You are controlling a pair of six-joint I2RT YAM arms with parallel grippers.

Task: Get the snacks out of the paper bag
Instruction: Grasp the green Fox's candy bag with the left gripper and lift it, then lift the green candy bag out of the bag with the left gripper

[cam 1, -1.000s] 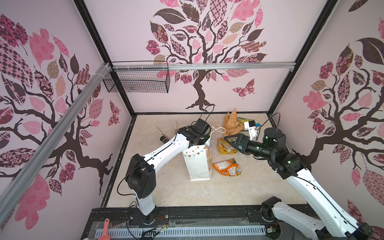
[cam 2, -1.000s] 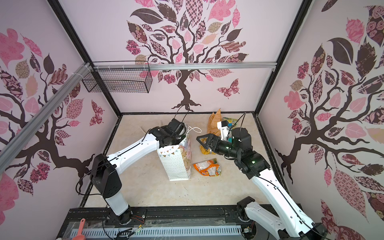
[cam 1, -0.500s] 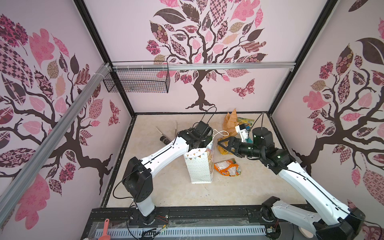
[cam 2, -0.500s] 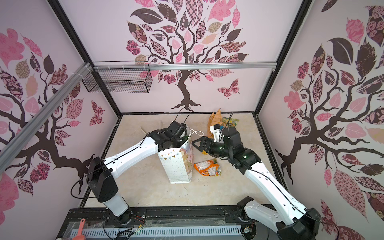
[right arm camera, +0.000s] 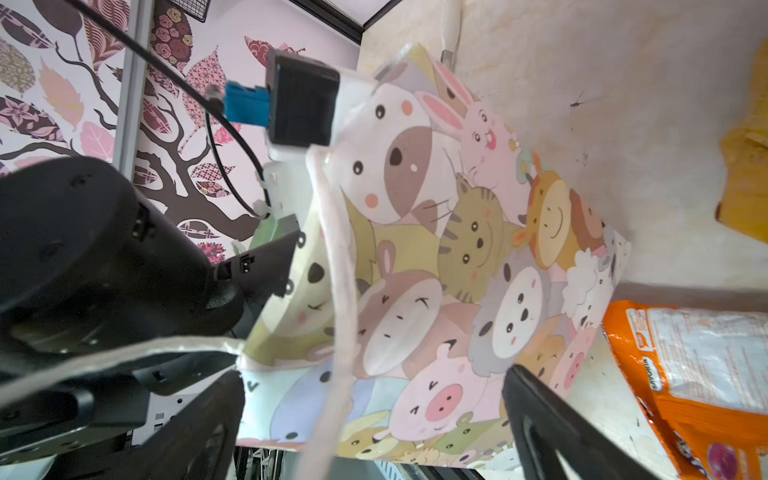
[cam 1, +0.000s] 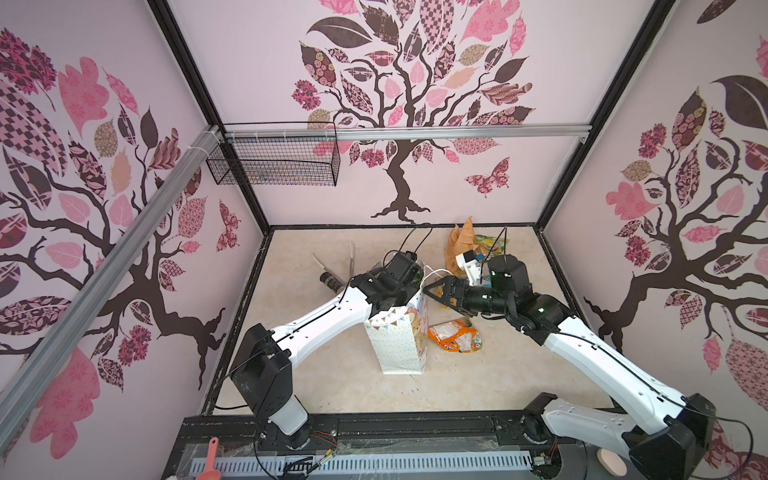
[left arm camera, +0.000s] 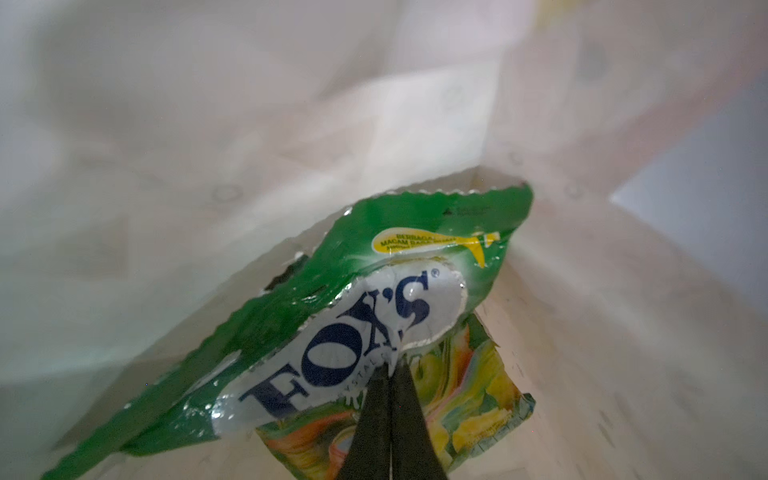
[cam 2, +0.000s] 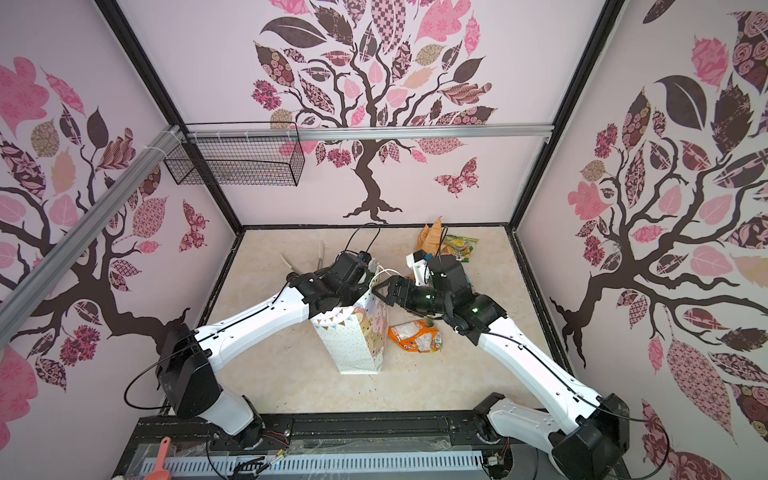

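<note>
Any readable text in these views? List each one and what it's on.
"FOX'S": white oval on the green packet inside the paper bag.
"BERBAGA... MACAM...": yellow tag on the same packet; the rest is too blurred to read.
"...YSTAL C...": small line under the brand name, cut off.
Orange packet: its print is too blurred to read.
Both top views: nothing is legible.

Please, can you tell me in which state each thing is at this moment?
Tall white dotted paper bag: upright, mouth open.
Green-and-yellow glossy packet: inside the bag, pinched.
Left gripper: shut on that packet.
Right gripper: open, at the bag's side, holding nothing.
Orange crinkly packet: out, lying flat on the table.
Second green-and-yellow packet: out, lying at the table's far end.
</note>
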